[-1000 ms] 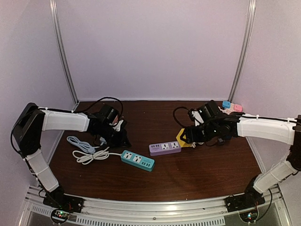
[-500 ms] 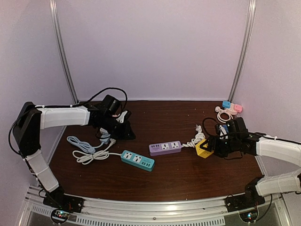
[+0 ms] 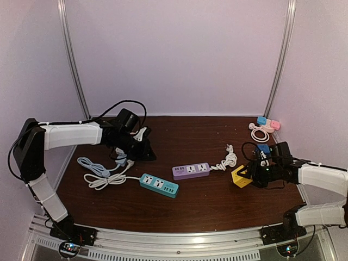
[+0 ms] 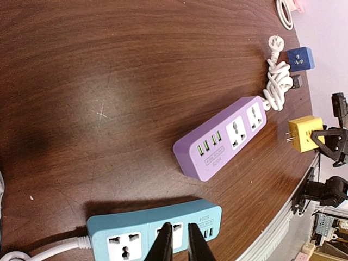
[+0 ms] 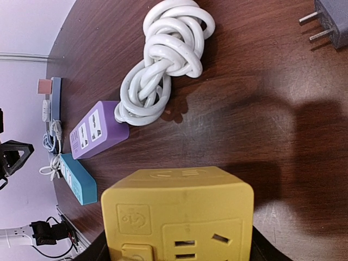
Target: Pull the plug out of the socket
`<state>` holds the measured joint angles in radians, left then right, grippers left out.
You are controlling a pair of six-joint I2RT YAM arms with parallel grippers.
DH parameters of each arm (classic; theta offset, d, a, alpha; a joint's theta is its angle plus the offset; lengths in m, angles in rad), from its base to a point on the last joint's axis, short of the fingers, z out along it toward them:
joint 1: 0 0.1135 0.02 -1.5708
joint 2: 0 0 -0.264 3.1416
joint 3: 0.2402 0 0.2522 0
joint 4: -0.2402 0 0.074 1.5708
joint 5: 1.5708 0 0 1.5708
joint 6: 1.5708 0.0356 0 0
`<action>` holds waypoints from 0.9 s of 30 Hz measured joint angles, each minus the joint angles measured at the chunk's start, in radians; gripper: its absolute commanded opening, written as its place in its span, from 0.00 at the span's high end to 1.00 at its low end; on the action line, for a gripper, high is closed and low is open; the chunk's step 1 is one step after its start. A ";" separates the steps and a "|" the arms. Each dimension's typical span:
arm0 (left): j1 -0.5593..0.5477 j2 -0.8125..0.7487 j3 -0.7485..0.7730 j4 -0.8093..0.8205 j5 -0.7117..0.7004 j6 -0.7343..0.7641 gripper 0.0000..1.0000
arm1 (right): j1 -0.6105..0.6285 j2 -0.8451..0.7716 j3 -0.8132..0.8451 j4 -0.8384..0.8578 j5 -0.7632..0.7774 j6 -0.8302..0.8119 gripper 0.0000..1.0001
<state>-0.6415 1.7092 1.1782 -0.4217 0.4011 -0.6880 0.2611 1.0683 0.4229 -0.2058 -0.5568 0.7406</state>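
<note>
Right of the purple strip (image 3: 191, 171), the yellow plug (image 3: 240, 178) sits clear of its sockets, clamped by the right gripper (image 3: 250, 175), jaws closed on its sides. A slack pinch could drop it onto its pins. The left gripper (image 4: 176, 242), nearly closed and empty, hovers by the teal strip (image 4: 157, 231).

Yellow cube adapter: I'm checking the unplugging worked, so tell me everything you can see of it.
The yellow cube adapter is glossy plastic, a socket face with slots and an embossed logo, and bare metal prongs. The right gripper clamps its sides. It is apart from the purple power strip, plugged into nothing.
</note>
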 measured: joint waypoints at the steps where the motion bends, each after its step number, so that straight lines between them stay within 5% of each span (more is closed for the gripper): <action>1: 0.000 -0.004 0.000 0.000 0.000 0.000 0.89 | -0.007 -0.001 -0.005 0.001 -0.006 0.000 0.43; 14: 0.000 -0.033 -0.008 0.000 -0.005 0.000 0.89 | -0.072 -0.010 -0.035 -0.058 -0.011 -0.021 0.16; 27: 0.000 -0.033 -0.011 0.002 -0.006 0.000 0.88 | -0.078 -0.105 0.041 -0.270 0.197 -0.074 0.21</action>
<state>-0.6415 1.6764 1.1667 -0.4202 0.3954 -0.6884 0.1833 0.9634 0.4637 -0.4763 -0.3595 0.6670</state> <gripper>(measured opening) 0.117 0.812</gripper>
